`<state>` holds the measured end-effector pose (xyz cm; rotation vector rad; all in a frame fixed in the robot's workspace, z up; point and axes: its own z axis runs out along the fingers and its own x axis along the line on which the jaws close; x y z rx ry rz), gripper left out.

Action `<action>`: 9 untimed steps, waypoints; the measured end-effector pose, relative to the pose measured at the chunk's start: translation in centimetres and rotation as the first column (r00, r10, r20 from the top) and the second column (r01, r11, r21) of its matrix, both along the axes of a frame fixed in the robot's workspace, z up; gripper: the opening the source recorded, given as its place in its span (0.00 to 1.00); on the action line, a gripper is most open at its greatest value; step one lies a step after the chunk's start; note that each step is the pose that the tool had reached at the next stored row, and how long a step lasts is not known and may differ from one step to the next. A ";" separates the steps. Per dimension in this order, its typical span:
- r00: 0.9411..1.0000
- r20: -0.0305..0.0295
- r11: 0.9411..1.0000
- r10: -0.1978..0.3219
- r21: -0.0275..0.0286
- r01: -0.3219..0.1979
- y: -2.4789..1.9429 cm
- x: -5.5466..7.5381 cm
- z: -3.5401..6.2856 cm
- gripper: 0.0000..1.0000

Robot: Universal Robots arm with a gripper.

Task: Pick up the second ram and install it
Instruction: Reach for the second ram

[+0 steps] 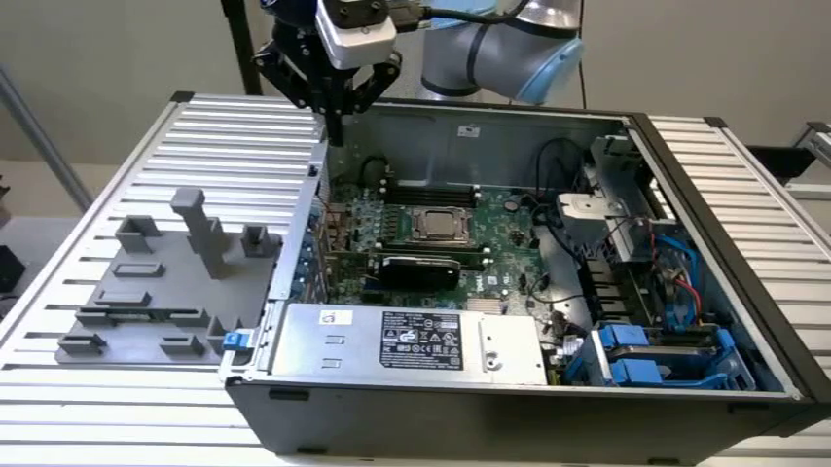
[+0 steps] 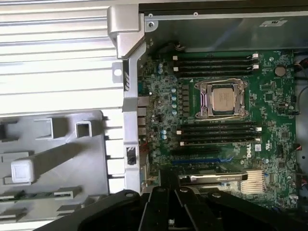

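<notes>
Grey plastic tray (image 1: 143,292) with upright blocks sits on the ribbed metal bench (image 1: 234,126), just beside the open computer case (image 1: 520,399). The case's side wall rises between the tray and the motherboard (image 2: 269,96). The hand (image 1: 335,134) hangs over that wall's far corner, fingers drawn narrow together with nothing seen between them. The second ram (image 2: 29,195) is a thin green strip lying along a slot of the tray, well apart from the hand. Dark memory slots (image 2: 219,132) flank the CPU socket (image 2: 224,98), and a black-topped card (image 1: 415,268) crosses the board near the power supply (image 1: 403,341).
</notes>
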<state>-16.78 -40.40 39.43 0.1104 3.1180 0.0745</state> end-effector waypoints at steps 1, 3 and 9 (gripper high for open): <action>1.000 0.000 1.000 0.000 0.000 0.000 -0.05 -0.5 0.00 0.00; 1.000 0.000 1.000 0.000 -0.001 0.000 -0.13 -1.4 -0.02 0.00; 1.000 0.000 1.000 0.000 -0.006 0.000 -0.38 -4.1 -0.14 0.00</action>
